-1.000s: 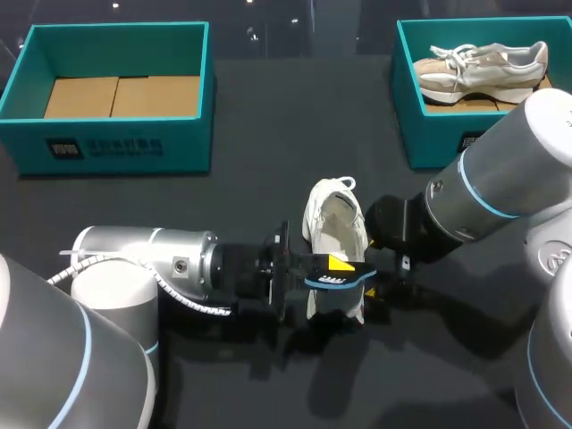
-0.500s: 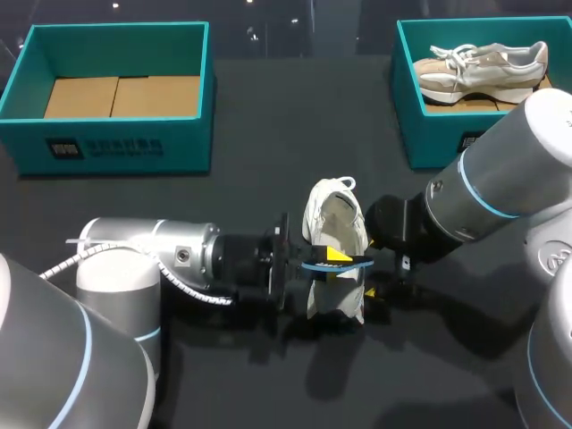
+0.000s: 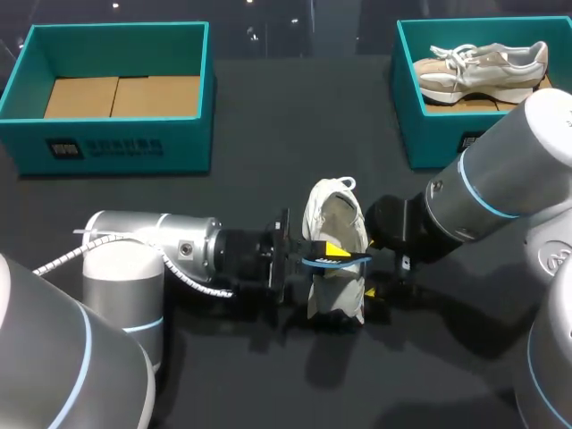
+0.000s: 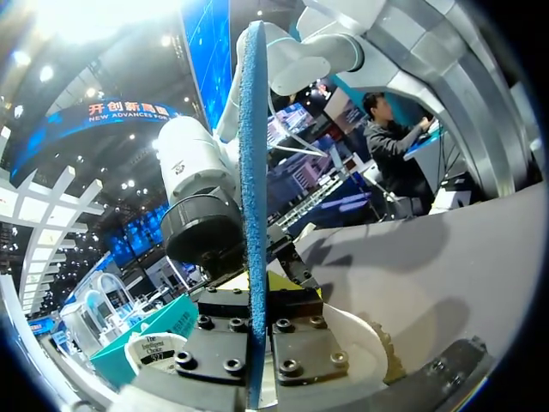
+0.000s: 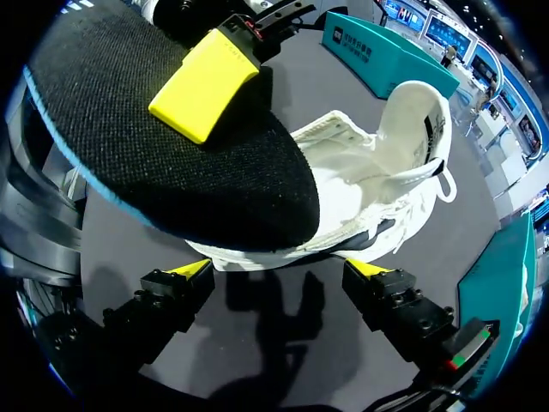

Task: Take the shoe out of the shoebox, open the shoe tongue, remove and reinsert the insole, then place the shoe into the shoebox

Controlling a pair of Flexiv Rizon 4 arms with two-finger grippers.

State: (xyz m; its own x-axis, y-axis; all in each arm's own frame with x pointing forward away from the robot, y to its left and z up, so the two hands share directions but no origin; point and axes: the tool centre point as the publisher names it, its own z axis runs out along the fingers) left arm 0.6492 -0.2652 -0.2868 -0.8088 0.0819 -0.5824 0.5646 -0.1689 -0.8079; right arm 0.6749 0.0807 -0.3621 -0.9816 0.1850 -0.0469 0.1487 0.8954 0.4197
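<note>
left gripper [image 3: 335, 256] pinches the insole [image 5: 129, 172] just above the white shoe [image 3: 336, 214].

Both arms, the left arm [image 3: 134, 246] and the right arm [image 3: 500, 170], are thick silver-grey cylinders with thin light-blue rings [image 3: 480, 194]; a white coiled cable [image 3: 55, 260] loops along the left; the left gripper [image 4: 253, 343] has black blocks studded with hex screws; the right gripper [image 5: 281, 270] is black (yellow-tipped).

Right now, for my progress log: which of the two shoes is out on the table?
The white shoe, on the dark table near its middle; the beige shoe lies inside the teal box at the far right.
</note>
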